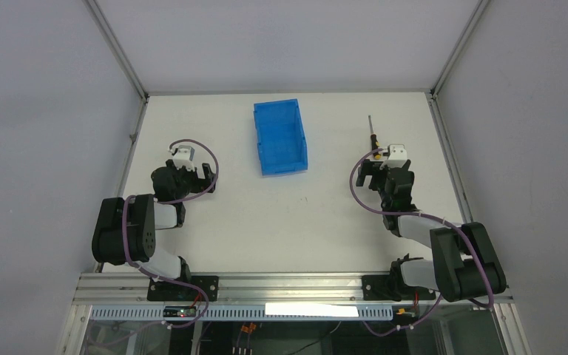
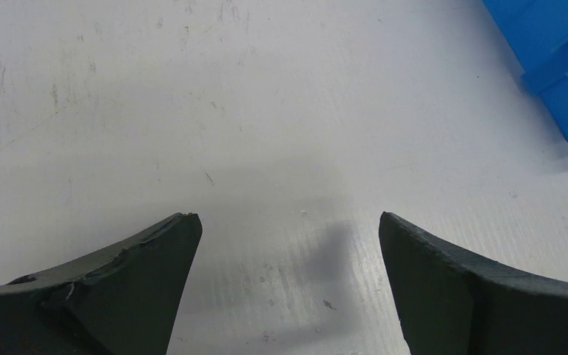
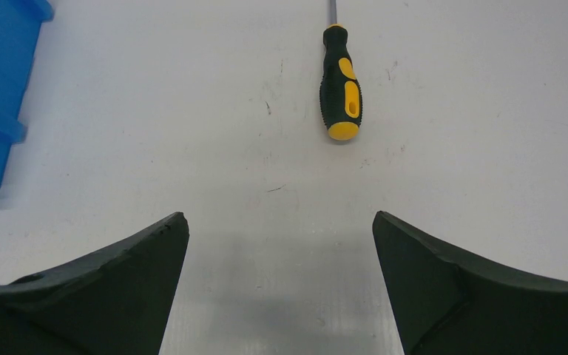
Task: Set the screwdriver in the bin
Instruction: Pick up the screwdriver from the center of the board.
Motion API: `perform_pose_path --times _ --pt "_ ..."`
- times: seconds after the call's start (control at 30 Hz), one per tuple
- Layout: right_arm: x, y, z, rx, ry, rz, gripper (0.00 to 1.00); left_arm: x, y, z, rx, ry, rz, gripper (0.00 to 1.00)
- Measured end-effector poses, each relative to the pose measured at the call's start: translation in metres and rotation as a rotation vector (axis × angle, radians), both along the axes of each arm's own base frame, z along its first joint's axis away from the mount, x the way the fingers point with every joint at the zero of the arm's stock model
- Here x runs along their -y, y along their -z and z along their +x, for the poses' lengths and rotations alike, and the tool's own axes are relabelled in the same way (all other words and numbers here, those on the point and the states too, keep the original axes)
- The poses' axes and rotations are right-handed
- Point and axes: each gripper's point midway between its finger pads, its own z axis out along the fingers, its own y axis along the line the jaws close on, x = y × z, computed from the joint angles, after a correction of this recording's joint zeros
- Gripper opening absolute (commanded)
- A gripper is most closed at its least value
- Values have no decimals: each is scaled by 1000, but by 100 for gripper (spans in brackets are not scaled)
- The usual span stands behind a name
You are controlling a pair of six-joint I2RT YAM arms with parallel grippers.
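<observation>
We've got the right gripper w/ its jaws spread wide and nothing btw them, hanging low over the desk, just short of the screwdriver. The screwdriver lies flat on the desk toward the right edge, in the far half. Its yellow butt end is nearest the gripper & the shaft points at the far edge. It's not in the bin yet, which sits well apart to its left, near the middle of the far edge. We read this as the approach step. The jaws are wide prob. so the stubby handle can pass btw them, and they're set crosswise to the tool, so closing would pinch the handle's sides, not its ends. In the right wrist view the handle sits a bit right of the gap's centre, so we'd expect a small correction before closing. The left gripper is also wide & empty, over bare desk nr the left edge, w/ only a corner of the bin in its view. We take it as parked on that side, leaving the run from screwdriver to bin to the right arm.
</observation>
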Motion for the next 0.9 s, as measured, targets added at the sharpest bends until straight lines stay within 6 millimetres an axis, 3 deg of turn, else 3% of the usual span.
perform_pose_path --times 0.67,0.77,0.9 --pt "-1 -1 4 -34 -3 -11 99 0 0 0 0 0 0 99" --pt "0 -18 10 -39 6 -15 99 0 0 0 0 0 0 99" --pt "-1 -68 17 33 5 -3 99 0 0 0 0 0 0 99"
